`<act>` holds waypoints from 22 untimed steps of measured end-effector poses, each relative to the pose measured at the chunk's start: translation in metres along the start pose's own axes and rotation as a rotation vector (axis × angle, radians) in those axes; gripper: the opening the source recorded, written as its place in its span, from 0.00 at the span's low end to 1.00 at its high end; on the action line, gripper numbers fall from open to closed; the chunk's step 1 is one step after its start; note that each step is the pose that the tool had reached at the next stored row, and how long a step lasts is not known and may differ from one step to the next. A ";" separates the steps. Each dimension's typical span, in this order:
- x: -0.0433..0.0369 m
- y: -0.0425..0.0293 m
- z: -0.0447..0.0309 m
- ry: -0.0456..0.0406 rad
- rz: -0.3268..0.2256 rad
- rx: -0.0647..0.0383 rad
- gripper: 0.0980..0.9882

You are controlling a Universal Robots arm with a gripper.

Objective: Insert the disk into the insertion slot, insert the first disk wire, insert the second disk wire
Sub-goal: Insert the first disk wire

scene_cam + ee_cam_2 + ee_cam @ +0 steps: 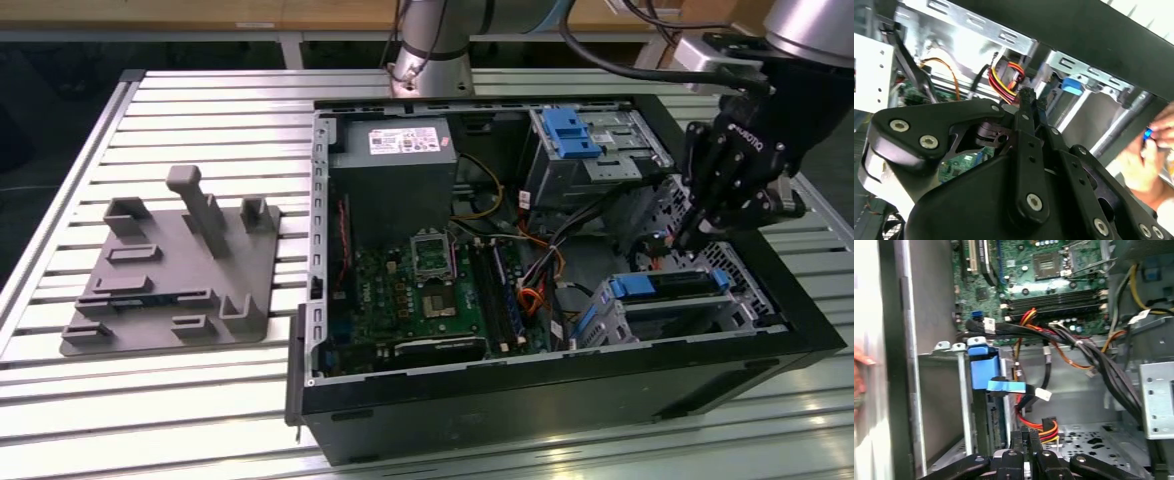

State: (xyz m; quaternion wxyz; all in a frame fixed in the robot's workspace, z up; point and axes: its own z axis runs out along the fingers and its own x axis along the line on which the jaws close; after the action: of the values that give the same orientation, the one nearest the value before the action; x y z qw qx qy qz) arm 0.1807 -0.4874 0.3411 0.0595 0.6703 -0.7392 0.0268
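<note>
Quick notes on finishes: the black jointed gripper (1030, 97) is looking like matt metal, with little shiny steel screw heads catching light. The grey perforated sheet-metal drive cage (667, 322) is looking bare and dull. The black disk in its bright blue carrier rail (674, 285) is showing smooth, slightly glossy plastic. The ribbed silver metal table (200, 120) is giving off a brushed sheen, and the grey blocky fixture plate (160, 280) is reading as matt plastic.

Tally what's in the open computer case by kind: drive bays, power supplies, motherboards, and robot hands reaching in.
Drive bays: 2, the bay with the blue latch and the insertion slot
Power supply: 1
Motherboard: 1
Robot hand: 1
Total: 5
</note>
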 end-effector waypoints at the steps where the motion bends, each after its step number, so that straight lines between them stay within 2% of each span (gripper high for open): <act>1: 0.0012 -0.0002 0.0001 -0.0128 -0.001 -0.001 0.07; 3: 0.0038 -0.0004 0.0003 -0.0245 -0.001 -0.002 0.07; 6: 0.0081 -0.0007 -0.0004 -0.0316 -0.002 -0.003 0.07; 10: 0.0109 -0.0008 -0.0025 -0.0318 -0.009 -0.002 0.07; 15: 0.0117 -0.0008 -0.0024 -0.0306 -0.045 0.002 0.07; 22: 0.0195 -0.0012 -0.0015 -0.0301 -0.055 0.003 0.07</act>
State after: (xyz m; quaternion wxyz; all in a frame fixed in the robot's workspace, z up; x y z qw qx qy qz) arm 0.1801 -0.5066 0.3449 0.0480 0.6909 -0.7212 0.0163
